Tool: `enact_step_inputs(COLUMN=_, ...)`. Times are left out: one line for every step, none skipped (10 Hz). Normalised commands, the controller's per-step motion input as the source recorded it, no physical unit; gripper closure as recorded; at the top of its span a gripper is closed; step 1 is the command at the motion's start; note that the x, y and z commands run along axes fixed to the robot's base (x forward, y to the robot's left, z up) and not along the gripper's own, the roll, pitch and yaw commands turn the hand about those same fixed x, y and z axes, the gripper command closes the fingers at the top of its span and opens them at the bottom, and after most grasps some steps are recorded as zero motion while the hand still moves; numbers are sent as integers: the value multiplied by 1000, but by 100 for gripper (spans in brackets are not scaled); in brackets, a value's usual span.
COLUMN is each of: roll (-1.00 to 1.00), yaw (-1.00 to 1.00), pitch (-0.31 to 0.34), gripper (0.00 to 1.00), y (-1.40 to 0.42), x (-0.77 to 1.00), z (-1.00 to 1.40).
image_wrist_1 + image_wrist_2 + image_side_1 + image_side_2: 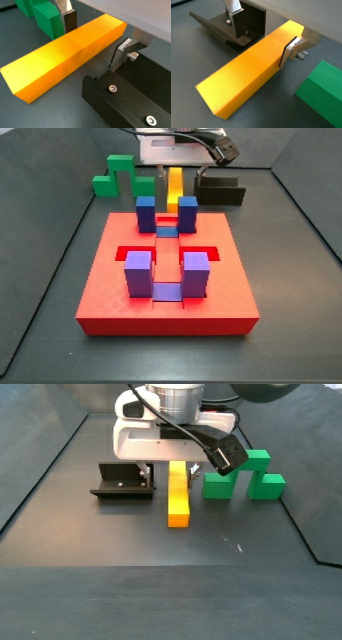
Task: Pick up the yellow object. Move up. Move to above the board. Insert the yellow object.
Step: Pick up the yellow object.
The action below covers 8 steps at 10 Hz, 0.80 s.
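Wrist views: tool [93, 37] straddling smooth yellow-orange bar [63, 57].

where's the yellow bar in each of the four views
Wrist view: yellow bar lies diagonally between the gripper fingers.
Wrist view: yellow bar again diagonal, a finger on each side.
Side view: a short stretch behind the red board.
Side view: centre, full length, under the gripper.
Shared landmark: green block.

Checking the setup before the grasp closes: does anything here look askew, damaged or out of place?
Nothing stands out. The yellow object lies flat on the floor, the gripper straddling it with fingers on either side. The board, green block and fixture sit undisturbed.
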Motion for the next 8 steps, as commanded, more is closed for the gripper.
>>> enact_step_inputs(roll=0, yaw=0, pitch=-11, gripper=0, y=0, x=0, z=-114)
enact_step_inputs(roll=0, yaw=0, pitch=0, gripper=0, y=-60, x=0, z=-43)
enact_step_inputs(roll=0, yaw=0, pitch=0, gripper=0, y=-109, x=0, z=-3)
enact_step_inputs(roll=0, yaw=-14, pitch=0, gripper=0, y=-126, x=0, z=0)
enact_step_inputs(roll=-4, yaw=-20, pitch=0, gripper=0, y=-143, x=0, z=0)
enact_step_inputs(roll=0, yaw=0, pitch=0, gripper=0, y=-9, x=0, z=-60)
enact_step_inputs(roll=-51, yaw=0, pitch=0, gripper=0, y=0, x=0, z=-23)
enact_step_inputs(roll=-9, yaw=0, pitch=0, gripper=0, y=0, x=0, z=-54)
